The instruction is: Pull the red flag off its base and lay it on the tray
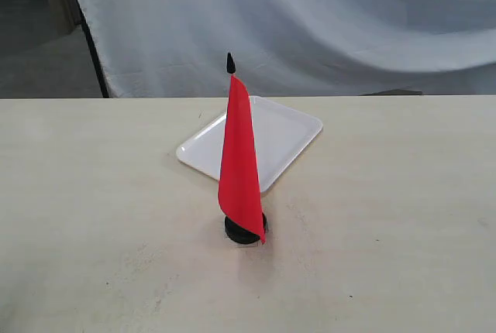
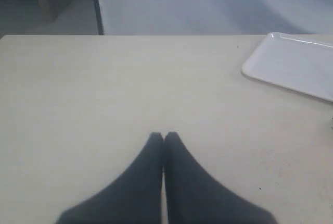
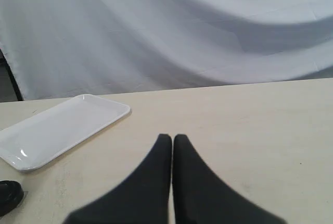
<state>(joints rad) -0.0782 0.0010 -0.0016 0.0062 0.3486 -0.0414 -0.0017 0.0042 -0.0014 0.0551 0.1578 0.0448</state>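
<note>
While upright in base, red flag

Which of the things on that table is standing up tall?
The red flag, upright in the round black base. The base is a low disc; the white tray behind lies flat.
</note>
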